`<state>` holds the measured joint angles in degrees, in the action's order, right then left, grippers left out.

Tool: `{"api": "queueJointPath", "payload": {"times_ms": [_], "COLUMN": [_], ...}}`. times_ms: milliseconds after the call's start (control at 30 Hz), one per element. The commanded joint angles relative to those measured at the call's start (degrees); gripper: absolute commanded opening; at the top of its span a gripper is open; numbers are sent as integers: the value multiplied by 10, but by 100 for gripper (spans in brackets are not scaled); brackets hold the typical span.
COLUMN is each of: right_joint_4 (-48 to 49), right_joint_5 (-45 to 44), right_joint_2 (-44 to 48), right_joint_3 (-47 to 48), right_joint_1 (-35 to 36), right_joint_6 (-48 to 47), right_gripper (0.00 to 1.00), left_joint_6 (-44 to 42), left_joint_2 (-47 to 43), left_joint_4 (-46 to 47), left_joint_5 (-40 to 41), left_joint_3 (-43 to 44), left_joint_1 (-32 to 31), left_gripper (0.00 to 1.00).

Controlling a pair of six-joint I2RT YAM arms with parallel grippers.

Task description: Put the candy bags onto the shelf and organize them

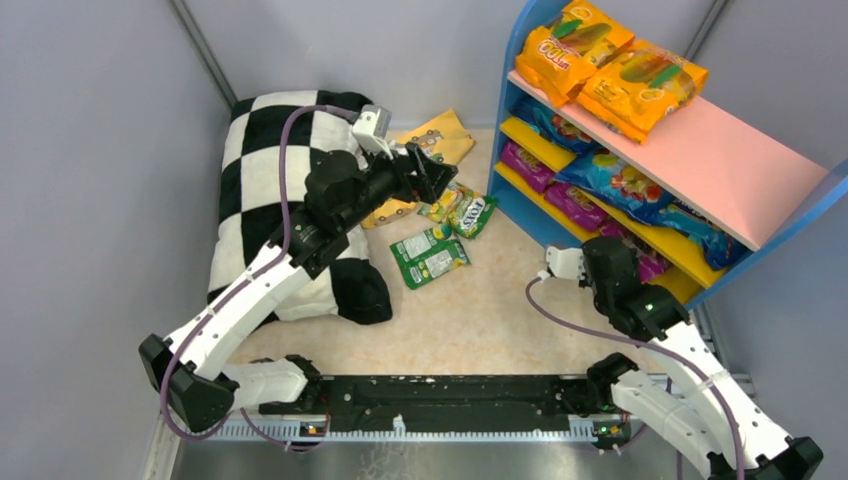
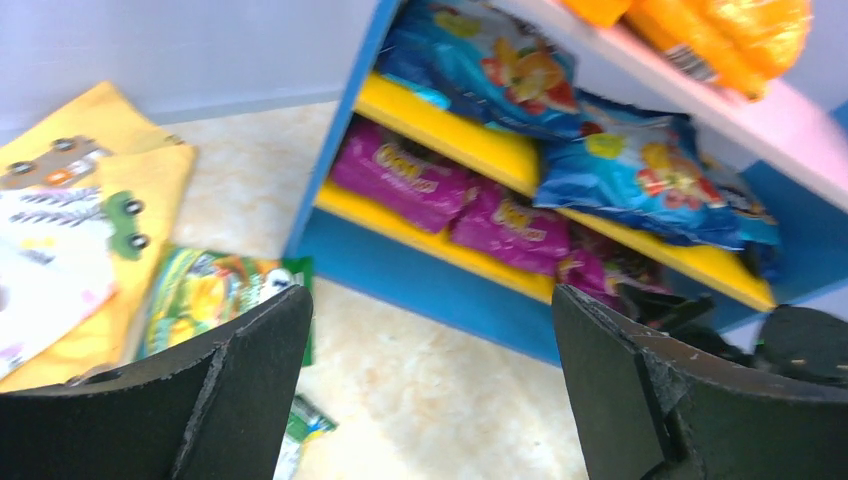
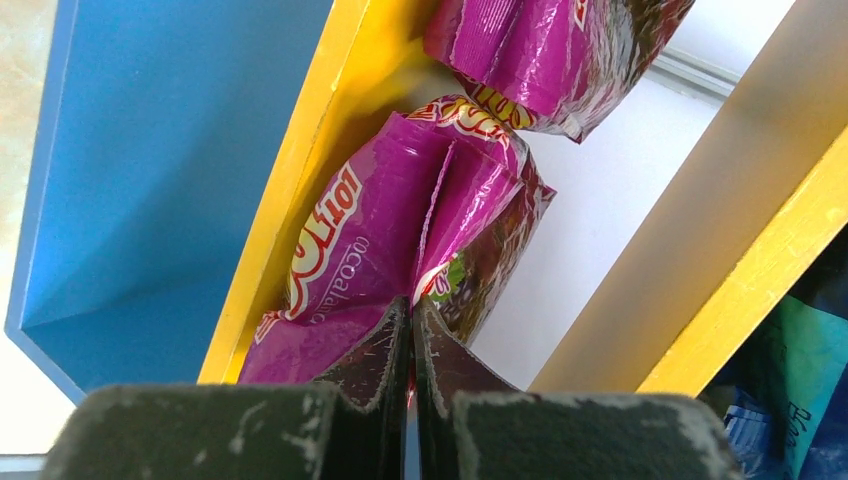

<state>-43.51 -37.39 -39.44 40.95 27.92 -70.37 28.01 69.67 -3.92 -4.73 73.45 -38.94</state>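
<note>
the left gripper (image 2: 430, 300), spread wide and empty above the green candy bags (image 1: 432, 256) on the table (image 1: 490, 310) beside the shelf (image 1: 720, 165), should drop squarely over one bag's edge, while the closed right gripper (image 3: 411, 305) touches a purple bag (image 3: 400, 220) on a lower yellow board (image 3: 300, 170).

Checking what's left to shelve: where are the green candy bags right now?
In the top view, the green candy bags lie on the floor near the middle, between the checkered pillow and the shelf.
</note>
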Motion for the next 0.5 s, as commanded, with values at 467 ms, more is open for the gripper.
{"api": "queueJointPath", "payload": {"times_ms": [467], "right_joint_4": [82], "right_joint_5": [25], "right_joint_2": [-23], "right_joint_3": [-29], "right_joint_1": [-56], "right_joint_6": [-95], "right_gripper": [3], "left_joint_6": [-72], "left_joint_2": [-55], "left_joint_4": [14], "left_joint_5": [68], "left_joint_3": [-68], "left_joint_1": [8], "left_gripper": [96]}}
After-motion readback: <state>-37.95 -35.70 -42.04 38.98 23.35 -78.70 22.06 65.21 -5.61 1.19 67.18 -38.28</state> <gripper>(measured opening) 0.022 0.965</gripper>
